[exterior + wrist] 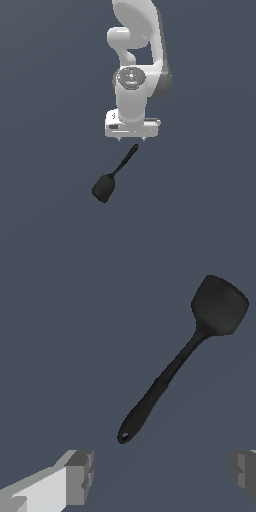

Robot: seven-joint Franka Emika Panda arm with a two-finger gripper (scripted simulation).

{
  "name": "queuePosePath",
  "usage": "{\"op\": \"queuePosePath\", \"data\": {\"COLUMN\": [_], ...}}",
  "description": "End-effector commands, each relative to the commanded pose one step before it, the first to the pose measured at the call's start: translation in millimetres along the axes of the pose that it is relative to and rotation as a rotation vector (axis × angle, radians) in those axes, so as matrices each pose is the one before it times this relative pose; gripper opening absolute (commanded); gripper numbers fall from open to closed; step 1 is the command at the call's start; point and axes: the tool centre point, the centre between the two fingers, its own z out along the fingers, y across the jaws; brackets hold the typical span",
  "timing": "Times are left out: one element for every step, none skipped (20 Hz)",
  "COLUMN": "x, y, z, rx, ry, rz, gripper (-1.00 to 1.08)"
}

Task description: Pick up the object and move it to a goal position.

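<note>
The object is a matte black spatula (114, 176) lying flat on the dark grey surface, with its thin handle pointing toward the arm and its blade toward the exterior view's lower left. In the wrist view the spatula (170, 370) runs diagonally, and the hole in its handle end sits nearest the fingers. My gripper (131, 139) hangs pointing down, just above and behind the handle tip. My gripper (162, 473) is open, with one grey fingertip (80, 476) and the other fingertip (245, 468) wide apart and nothing between them.
A plain dark grey floor (200, 200) extends all around. The white arm (137, 60) rises behind the gripper. No other objects show.
</note>
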Motion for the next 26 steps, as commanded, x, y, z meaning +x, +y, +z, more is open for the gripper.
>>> {"op": "queuePosePath", "data": {"x": [0.0, 0.18, 0.51, 0.84, 1.13, 1.38, 1.46, 1.1, 0.71, 0.36, 0.06, -0.14, -0.1, 0.15, 0.49, 0.81, 1.09, 1.34, 1.56, 1.77, 2.0, 2.24, 2.51, 2.78, 3.04, 3.32], "y": [0.01, -0.79, -2.37, -3.83, -5.35, -6.78, -7.66, -6.29, -4.64, -3.04, -1.46, 0.01, 1.1, 1.28, 1.11, 1.07, 1.16, 1.4, 1.81, 2.24, 2.62, 2.87, 3.06, 3.31, 3.6, 3.86], "z": [0.0, -0.29, -0.89, -1.42, -2.0, -2.54, -2.91, -2.43, -1.85, -1.27, -0.68, -0.07, 0.47, 0.7, 0.81, 0.97, 1.17, 1.43, 1.76, 2.1, 2.42, 2.7, 2.98, 3.28, 3.6, 3.94], "rx": [0.0, 0.00027, 0.00086, 0.00139, 0.00196, 0.00248, 0.0028, 0.00226, 0.00162, 0.00101, 0.00042, -0.00007, -0.00034, -0.00027, -0.00007, 0.00009, 0.00018, 0.00021, 0.00015, 0.00005, -0.00004, -0.00011, -0.00018, -0.00029, -0.00046, -0.00065], "ry": [0.0, 0.00069, 0.0021, 0.00336, 0.00466, 0.00583, 0.00647, 0.00518, 0.0037, 0.00231, 0.00099, -0.00014, -0.0008, -0.00066, -0.00023, 0.00011, 0.00034, 0.00043, 0.00037, 0.00029, 0.00027, 0.00033, 0.00045, 0.00055, 0.00061, 0.00069], "rz": [0.0, -0.00117, -0.00354, -0.00575, -0.00815, -0.01056, -0.01235, -0.01068, -0.00845, -0.00613, -0.00356, -0.00067, 0.00233, 0.00414, 0.00543, 0.0069, 0.00859, 0.01048, 0.0126, 0.01476, 0.0168, 0.01862, 0.02042, 0.02229, 0.02424, 0.02615], "gripper": [1.0, 1.0, 1.0, 1.0, 1.0, 1.0, 1.0, 1.0, 1.0, 1.0, 1.0, 1.0, 1.0, 1.0, 1.0, 1.0, 1.0, 1.0, 1.0, 1.0, 1.0, 1.0, 1.0, 1.0, 1.0, 1.0]}}
